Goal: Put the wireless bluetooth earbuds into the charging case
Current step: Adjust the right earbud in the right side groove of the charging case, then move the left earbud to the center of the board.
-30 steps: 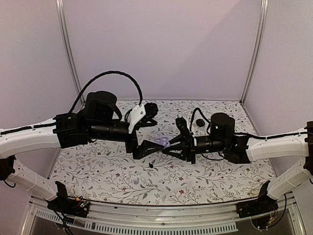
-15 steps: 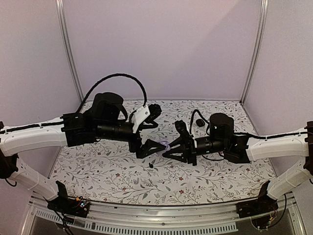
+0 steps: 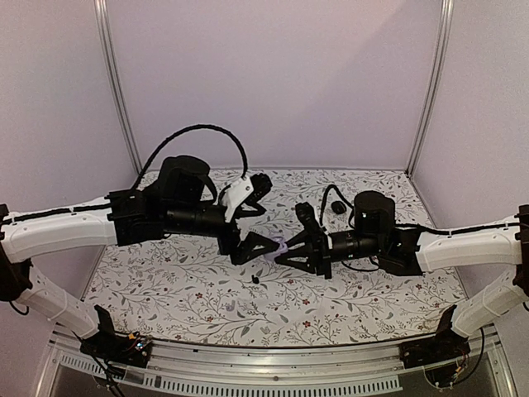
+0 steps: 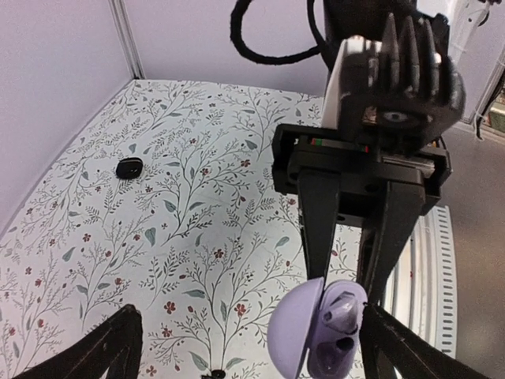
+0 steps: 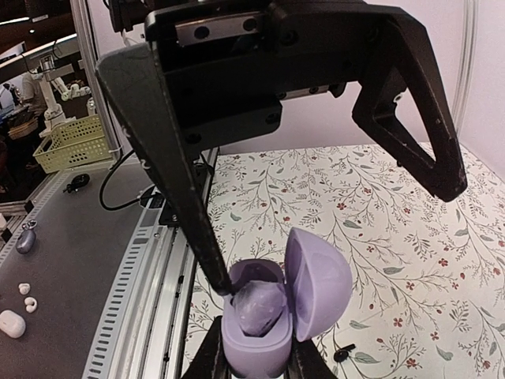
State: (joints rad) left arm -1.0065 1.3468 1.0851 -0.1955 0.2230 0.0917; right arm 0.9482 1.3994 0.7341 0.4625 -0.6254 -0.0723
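Lavender and hinged open, the charging case [image 5: 268, 316] is pinched at its base by the right tool [image 5: 256, 365] and held above the cloth-covered counter [image 3: 190, 302]. The left tool [image 4: 252, 351] stands wide open around it, gripping nothing. Both wrist views show one of its fingertips [image 5: 223, 286] right at the case's rim; I cannot tell whether they touch. Overhead, the case is just a pale sliver between the two tools. One black earbud [image 4: 129, 167] lies well apart near the back, hidden from the right wrist view. The other earbud [image 3: 255, 279] lies on the cloth nearer the front.
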